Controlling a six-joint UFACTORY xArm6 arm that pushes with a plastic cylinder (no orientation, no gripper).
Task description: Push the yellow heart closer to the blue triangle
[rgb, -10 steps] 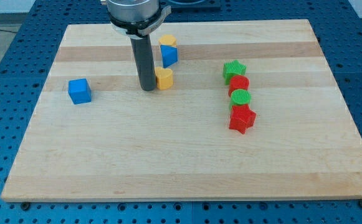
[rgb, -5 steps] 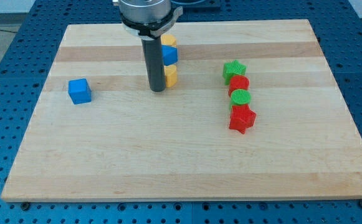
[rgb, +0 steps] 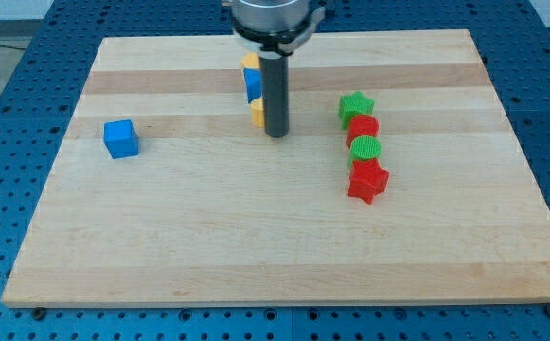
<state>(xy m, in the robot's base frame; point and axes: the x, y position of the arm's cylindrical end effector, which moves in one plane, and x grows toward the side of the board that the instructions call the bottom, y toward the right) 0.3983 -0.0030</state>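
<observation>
Yellow heart [rgb: 256,114] sits just below the blue triangle [rgb: 252,85] near the board's top centre, half hidden behind my bare rod, whose tip [rgb: 276,134] rests touching or just beside its lower right

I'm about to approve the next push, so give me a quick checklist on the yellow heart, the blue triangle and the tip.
1. My tip in view: ok, at the lower right of the yellow heart.
2. Heart near the blue triangle: ok; it sits just below the triangle, though the rod hides whether they touch.
3. Tip placed to push the heart toward the triangle: not ok, it is beside the heart, not below it.
4. Yellow block above the triangle: cannot tell its shape.
5. Blue cube and the red and green column, topped by the green star, away from the path: ok.
</observation>
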